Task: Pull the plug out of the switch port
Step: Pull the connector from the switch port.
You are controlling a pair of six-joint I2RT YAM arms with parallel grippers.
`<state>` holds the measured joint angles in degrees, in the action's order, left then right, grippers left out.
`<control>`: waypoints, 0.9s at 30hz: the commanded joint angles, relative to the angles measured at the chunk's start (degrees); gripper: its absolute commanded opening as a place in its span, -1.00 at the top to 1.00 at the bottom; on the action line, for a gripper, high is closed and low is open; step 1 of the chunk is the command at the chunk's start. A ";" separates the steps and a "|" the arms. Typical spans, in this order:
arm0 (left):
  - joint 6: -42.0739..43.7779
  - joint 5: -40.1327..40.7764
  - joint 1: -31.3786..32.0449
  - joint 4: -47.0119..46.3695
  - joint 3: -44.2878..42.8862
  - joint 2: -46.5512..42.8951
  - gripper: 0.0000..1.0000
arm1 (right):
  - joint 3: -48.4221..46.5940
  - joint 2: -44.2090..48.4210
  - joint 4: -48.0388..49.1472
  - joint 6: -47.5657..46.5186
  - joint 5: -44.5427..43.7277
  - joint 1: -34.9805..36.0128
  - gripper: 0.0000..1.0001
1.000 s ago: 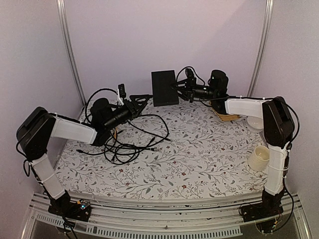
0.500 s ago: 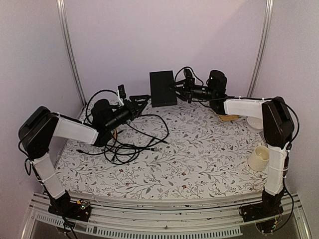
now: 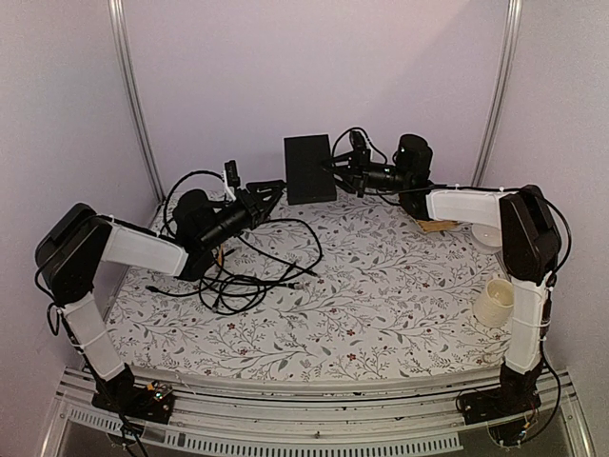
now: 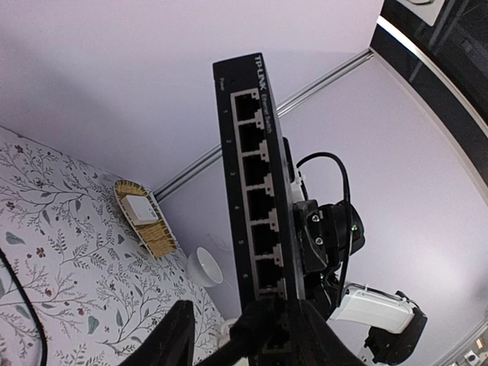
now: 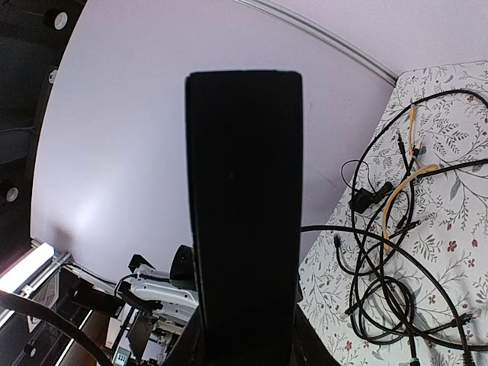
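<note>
The right hand (image 3: 336, 172) is clamped tight on one edge of the black TP-Link switch (image 3: 309, 168), holding it upright above the rear of the floral counter (image 3: 381, 305), top centre of the overhead frame. The left hand (image 3: 274, 190), fingers (image 4: 177, 339) parted, straddles a black plug (image 4: 255, 335) at the switch's lowest port in the wrist view, with a gap showing beside one finger. Tangled cables (image 3: 249, 271) sprawl centre left. A cream cup (image 3: 494, 303) stands at the right edge.
</note>
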<state>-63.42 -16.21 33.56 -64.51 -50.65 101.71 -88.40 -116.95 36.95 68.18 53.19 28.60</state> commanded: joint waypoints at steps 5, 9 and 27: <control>-0.42 -1.09 1.25 -4.12 -1.47 0.08 0.12 | -0.84 3.65 5.41 0.37 -0.16 1.02 0.97; -0.45 -0.94 1.24 -4.13 -1.29 -0.20 0.16 | -1.24 3.57 5.42 0.46 0.09 1.15 0.97; -1.63 -1.91 1.24 -5.51 -2.62 0.67 0.34 | -1.95 1.93 7.13 1.95 0.57 1.65 0.97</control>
<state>-64.66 -16.71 33.85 -66.46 -51.37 101.73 -88.42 -116.95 38.52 69.01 53.04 28.91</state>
